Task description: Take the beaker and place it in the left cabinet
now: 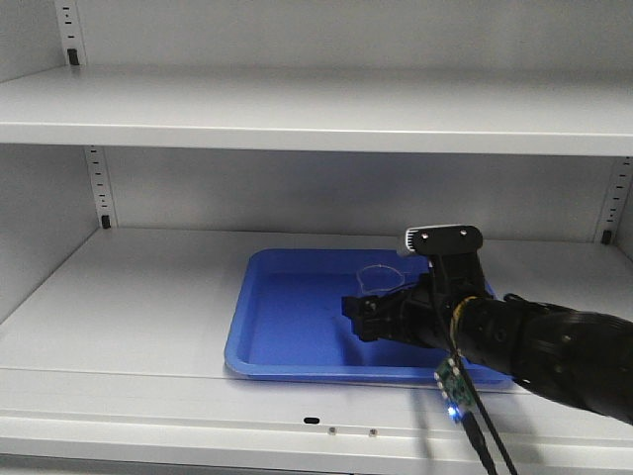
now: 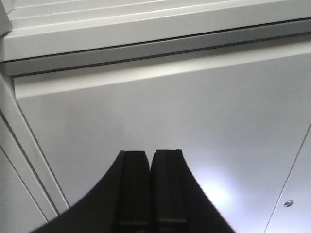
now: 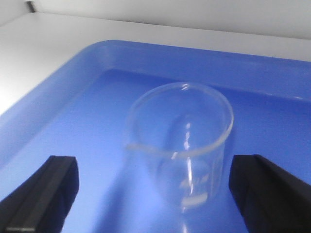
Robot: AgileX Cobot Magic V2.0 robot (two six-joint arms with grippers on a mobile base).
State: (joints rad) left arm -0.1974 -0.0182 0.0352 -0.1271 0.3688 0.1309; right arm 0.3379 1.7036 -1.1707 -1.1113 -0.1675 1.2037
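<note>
The beaker (image 1: 379,280), a small clear glass with a pouring lip, stands upright in a blue tray (image 1: 287,332) on the middle shelf of the pale grey left cabinet (image 1: 129,287). My right gripper (image 1: 364,317) reaches into the tray from the right and is open. In the right wrist view the beaker (image 3: 180,145) stands between and slightly beyond the two black fingertips (image 3: 48,187), nearer the right one, touching neither. The right gripper (image 3: 153,194) holds nothing. My left gripper (image 2: 149,160) is shut and empty, facing a plain grey cabinet panel (image 2: 194,111).
An upper shelf (image 1: 316,114) runs overhead above the tray. Slotted peg strips (image 1: 99,188) line the back corners. The tray's raised rim (image 3: 73,82) surrounds the beaker. The shelf's front lip (image 1: 198,411) lies below the arm.
</note>
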